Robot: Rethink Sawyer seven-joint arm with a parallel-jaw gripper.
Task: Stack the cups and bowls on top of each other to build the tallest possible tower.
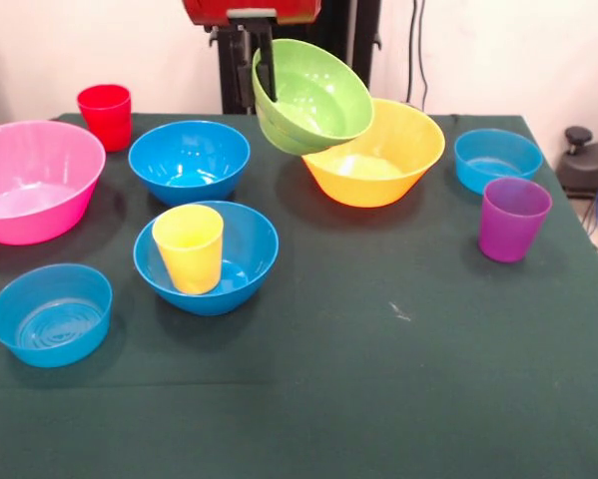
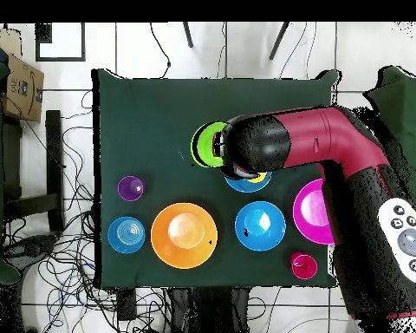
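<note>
the tool point(image 1: 266, 72) pinches the light, slick green bowl point(image 1: 313, 98) by its rim; it hangs tilted, liable to slip.

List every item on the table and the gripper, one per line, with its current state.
gripper: shut on green bowl's rim
green bowl: lifted, tilted
yellow cup: upright inside a blue bowl
other blue bowl: upright, empty
orange bowl: upright, empty
pink bowl: upright, empty
light-blue bowls: upright, empty
purple cup: upright
red cup: upright
</note>
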